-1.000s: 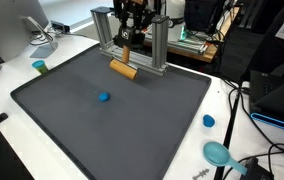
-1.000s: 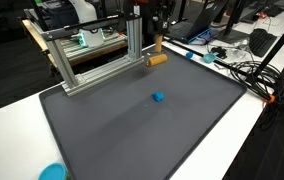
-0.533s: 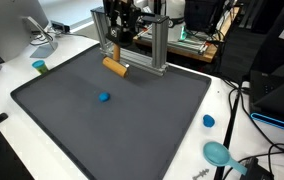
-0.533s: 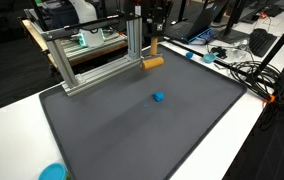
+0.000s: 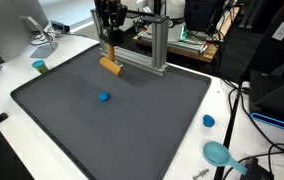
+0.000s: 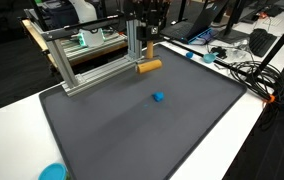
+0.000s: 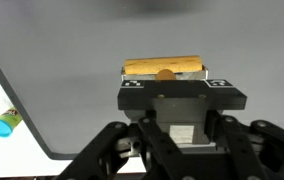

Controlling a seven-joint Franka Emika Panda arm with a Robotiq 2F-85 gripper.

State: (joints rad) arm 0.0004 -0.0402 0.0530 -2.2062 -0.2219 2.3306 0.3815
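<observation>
We see a large dark grey rimmed tray [image 5: 132,125] on the white table, with a silver aluminium frame [image 5: 158,45] standing at its far edge. Just before that frame the black gripper [image 5: 109,57] hangs above the tray, its jaws drawn narrow and clamped on the upright handle of a tan wooden cylinder [image 5: 110,67]. The cylinder lies crosswise beneath the jaws, clear of the surface. A small blue lump [image 5: 103,97] lies in the tray, well apart from the cylinder.

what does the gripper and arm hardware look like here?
Black two-finger gripper: boxy housing, jointed linkage bars splaying out either side, two small white square marks near the finger end, a pale rectangular plate in the middle. In an exterior view the gripper reads as a dark bulky block; cables cannot be told from the clutter behind.
</observation>
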